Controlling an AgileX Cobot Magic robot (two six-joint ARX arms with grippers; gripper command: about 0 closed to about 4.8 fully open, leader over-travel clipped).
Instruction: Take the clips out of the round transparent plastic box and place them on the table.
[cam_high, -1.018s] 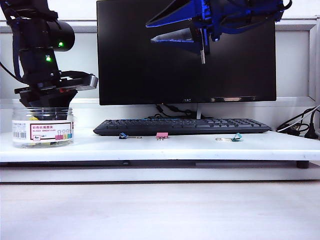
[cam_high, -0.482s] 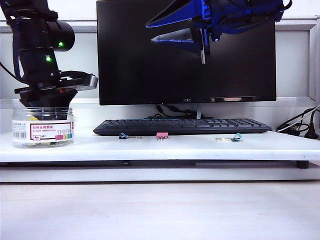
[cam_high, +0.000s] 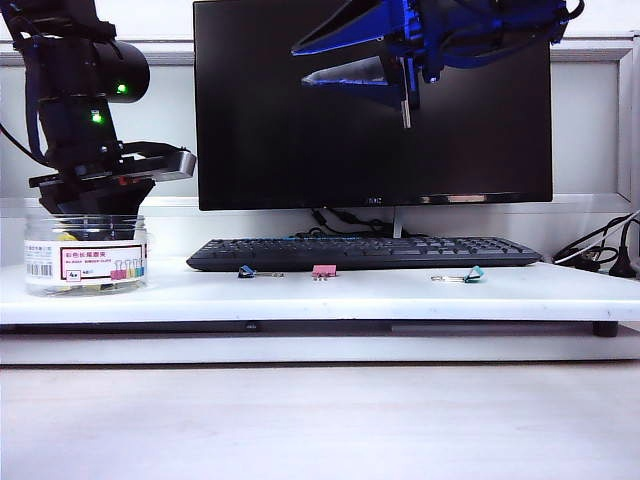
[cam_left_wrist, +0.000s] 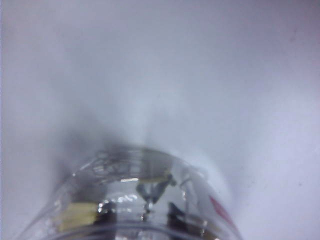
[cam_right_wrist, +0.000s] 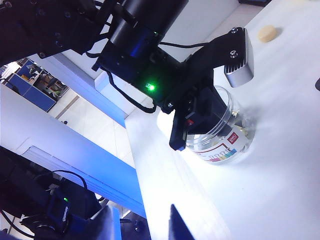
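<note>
The round transparent plastic box (cam_high: 85, 255) stands at the left end of the white table (cam_high: 400, 295). My left gripper (cam_high: 95, 225) reaches down through its mouth. In the left wrist view the box (cam_left_wrist: 150, 170) fills the frame's lower part. A yellow clip (cam_left_wrist: 77, 215) lies inside, right beside one dark finger (cam_left_wrist: 106, 216), and a silver wire handle shows between the two fingers. It is too blurred to tell whether anything is gripped. My right gripper (cam_high: 298, 64) hangs high in front of the monitor, open and empty. Its view looks down on the box (cam_right_wrist: 220, 135) and the left gripper (cam_right_wrist: 192, 120).
A black keyboard (cam_high: 365, 252) lies before a black monitor (cam_high: 370, 130). In front of the keyboard lie a blue clip (cam_high: 246, 271), a pink clip (cam_high: 323, 271) and a teal clip (cam_high: 470, 275). Cables (cam_high: 600, 250) trail at the right end.
</note>
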